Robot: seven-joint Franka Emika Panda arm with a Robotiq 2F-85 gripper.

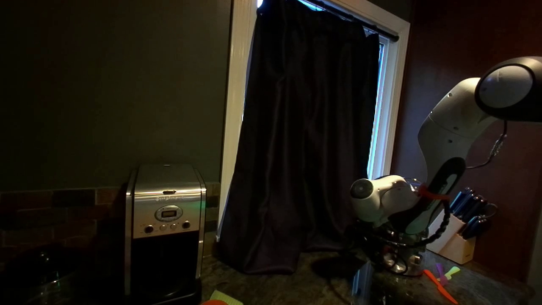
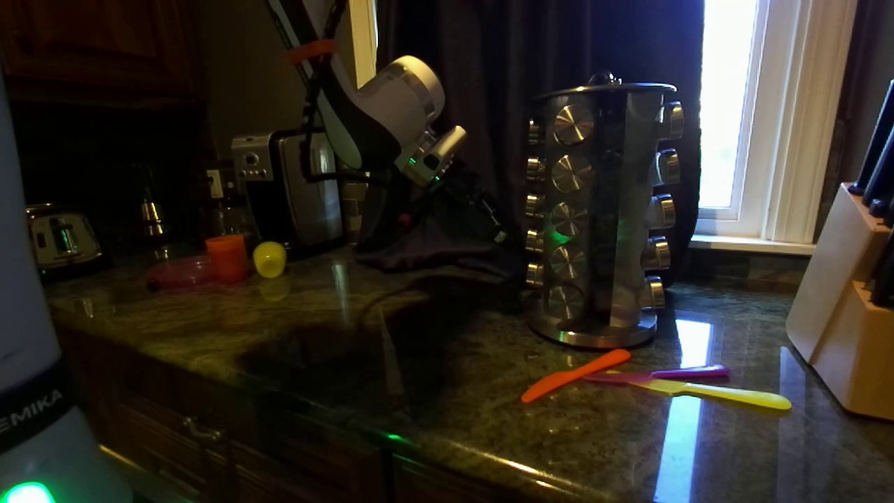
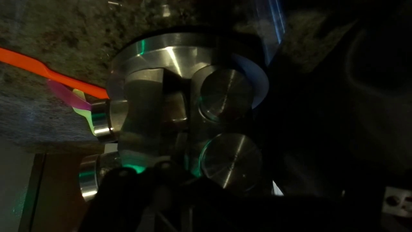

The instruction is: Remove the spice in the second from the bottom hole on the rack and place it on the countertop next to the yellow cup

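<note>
Rack (image 2: 632,216) stands upright on countertop (image 2: 475,391). Spice jar (image 2: 568,263) sits second from bottom in it, in an exterior view. Gripper (image 2: 497,230) near rack, open. Yellow cup (image 2: 269,259) well apart, beside orange cup (image 2: 228,258).

Kitchen, looks like somebody's house. Shiny stone-look countertop (image 2: 573,436), wooden cabinets (image 2: 105,49), coffee maker (image 1: 165,229), probable toaster (image 2: 66,239), loaded knife block (image 2: 831,300), spice rack (image 2: 601,216). Curtained window (image 2: 728,119) too, kinda homey.
</note>
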